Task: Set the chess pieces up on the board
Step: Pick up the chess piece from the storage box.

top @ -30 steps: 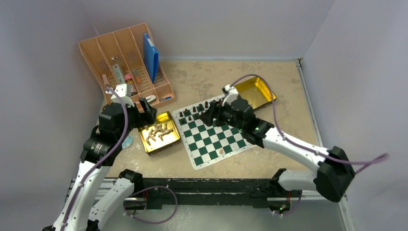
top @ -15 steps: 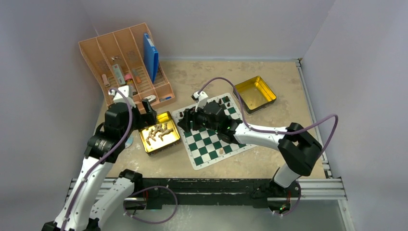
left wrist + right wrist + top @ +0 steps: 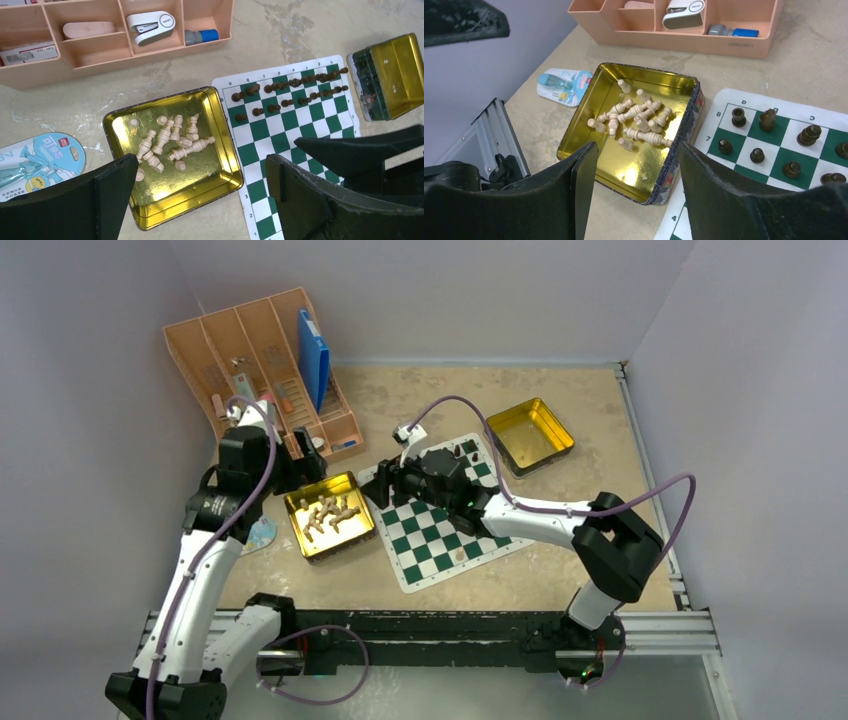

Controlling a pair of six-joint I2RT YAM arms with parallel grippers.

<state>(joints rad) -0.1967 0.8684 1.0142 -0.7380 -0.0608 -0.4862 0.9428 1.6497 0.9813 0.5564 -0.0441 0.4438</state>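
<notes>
Several light tan chess pieces [image 3: 327, 513] lie in a heap in a gold tin [image 3: 331, 539] left of the board; they also show in the left wrist view [image 3: 170, 141] and the right wrist view [image 3: 636, 117]. The green and white board [image 3: 440, 535] carries dark brown pieces [image 3: 295, 82] along its far rows and one tan piece [image 3: 460, 554] near its front edge. My right gripper [image 3: 378, 487] is open and empty, over the board's far left corner beside the tin. My left gripper [image 3: 300, 462] is open and empty, above the tin's far edge.
An orange desk organizer [image 3: 262, 365] with a blue box, a stapler [image 3: 149, 21] and small items stands at the back left. A second empty gold tin [image 3: 530, 437] sits right of the board. A blister pack [image 3: 37, 161] lies left of the tin.
My right arm has swung left across the board, from near the empty tin to the board's far left corner. My left gripper has dipped and shifted slightly back.
</notes>
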